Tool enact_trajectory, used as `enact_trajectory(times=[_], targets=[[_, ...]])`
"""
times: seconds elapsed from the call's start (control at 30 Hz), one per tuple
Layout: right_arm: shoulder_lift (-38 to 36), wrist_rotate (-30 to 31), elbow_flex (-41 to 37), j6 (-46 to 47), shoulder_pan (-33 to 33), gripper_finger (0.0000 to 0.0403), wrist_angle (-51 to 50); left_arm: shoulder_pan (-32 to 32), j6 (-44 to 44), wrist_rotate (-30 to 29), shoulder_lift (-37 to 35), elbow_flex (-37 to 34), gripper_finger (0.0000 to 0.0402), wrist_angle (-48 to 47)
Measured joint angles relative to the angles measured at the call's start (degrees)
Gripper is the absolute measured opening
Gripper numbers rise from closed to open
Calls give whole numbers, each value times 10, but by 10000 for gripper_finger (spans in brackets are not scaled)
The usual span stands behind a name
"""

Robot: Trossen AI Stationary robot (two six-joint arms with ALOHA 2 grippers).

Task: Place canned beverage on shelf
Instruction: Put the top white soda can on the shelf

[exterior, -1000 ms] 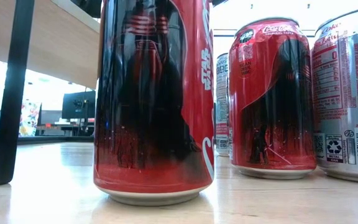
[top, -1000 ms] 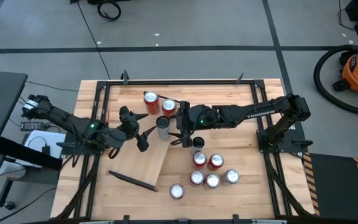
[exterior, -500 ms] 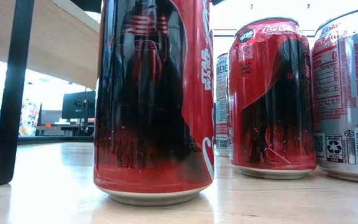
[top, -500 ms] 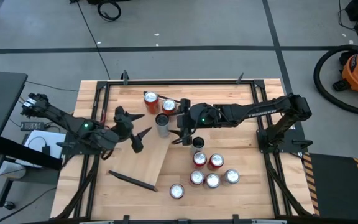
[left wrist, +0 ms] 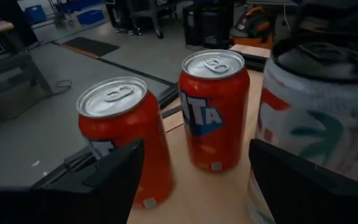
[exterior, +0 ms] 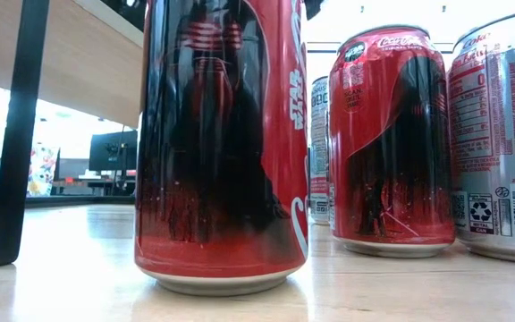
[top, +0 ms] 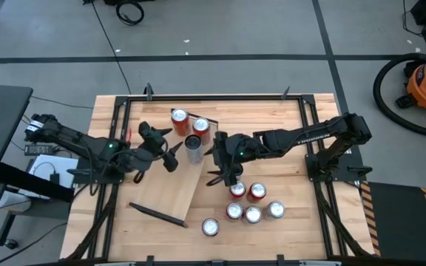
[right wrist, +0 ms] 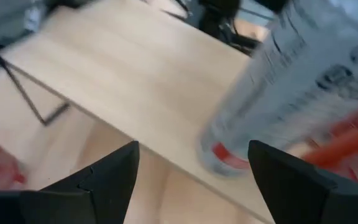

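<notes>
Shelf (top: 174,183): pale wood plank standing aslant above the tabletop (top: 287,122) on black legs, one dark end bar near the front, the other end up by the orange cans.
Orange cans: two (top: 179,117) (top: 200,126), upright at the plank's far end, touching or nearly so.
Silver can (top: 193,148): upright on the plank just in front of the orange pair; no finger touches it in the high view.
Left gripper (top: 170,154): beside the silver can on its left, fingers spread, nothing between them. A second ago it sat further down the plank; it has since drawn in toward the cans.
Right gripper (top: 224,175): fingers spread and empty. It has swung off from beside the silver can toward the front cluster.
Front cluster: six cans in a bunch (top: 252,202), one can apart (top: 210,226) nearer the front edge, all on the tabletop, off the plank.
Near can in low view (exterior: 223,143): red and black, upright, unmoved.
Reading of the change: the silver can looks delivered and released; the right arm seems bound for the next can in the cluster.
Remaining: seven cans not yet shelved, by this count.
</notes>
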Motion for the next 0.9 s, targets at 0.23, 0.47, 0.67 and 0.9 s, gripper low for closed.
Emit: enact_trajectory(times=[0.23, 0.47, 0.67, 0.9], targets=[[28, -10, -3, 6, -2, 311, 24, 13, 0, 56, 2, 0, 302, 6], [40, -10, -3, 5, -23, 311, 28, -6, 15, 58, 1, 0, 302, 5], [36, -4, -3, -4, -40, 311, 34, -21, 17, 61, 1, 0, 302, -1], [36, -6, -3, -8, -41, 311, 33, -26, 15, 61, 1, 0, 302, -19]])
